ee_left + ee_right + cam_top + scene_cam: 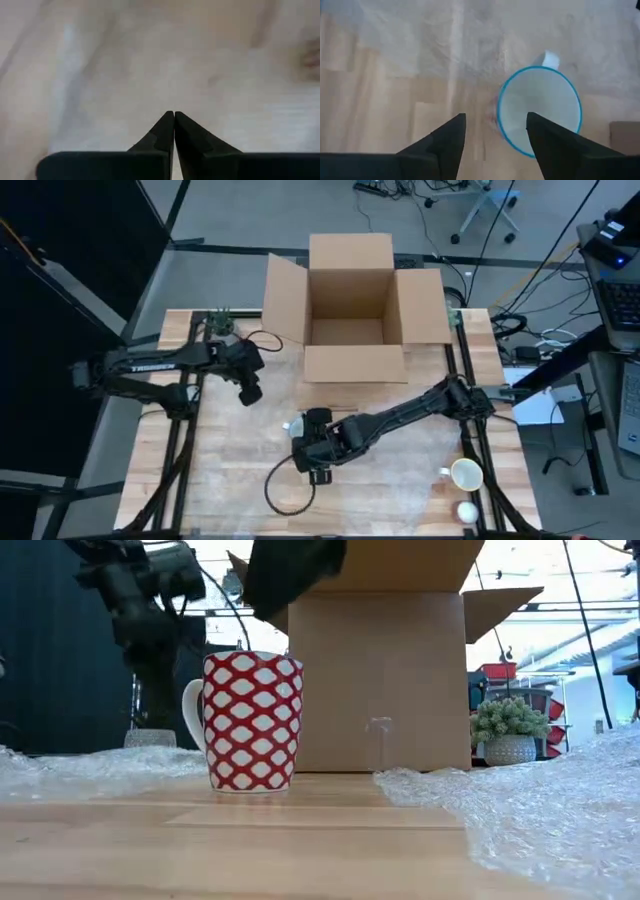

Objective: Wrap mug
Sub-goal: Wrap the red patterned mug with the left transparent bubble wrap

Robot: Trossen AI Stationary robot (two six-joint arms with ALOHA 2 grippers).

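A red mug with a white lattice pattern (252,720) stands upright on its base on the wooden table (300,850). From above it shows a pale blue rim (540,110). My right gripper (496,120) hangs open above it, slightly off to one side of the rim, touching nothing; in the high view it is at the table's middle (312,445). Clear bubble wrap (520,800) lies spread on the table around the mug. My left gripper (173,116) is shut and empty, raised over the table's left part (250,392).
An open cardboard box (350,310) stands at the far middle, just behind the mug. A cream mug (465,475) and a white ball (467,510) sit at the near right. A black cable loop (288,492) hangs from my right gripper. A small potted plant (510,730) stands behind.
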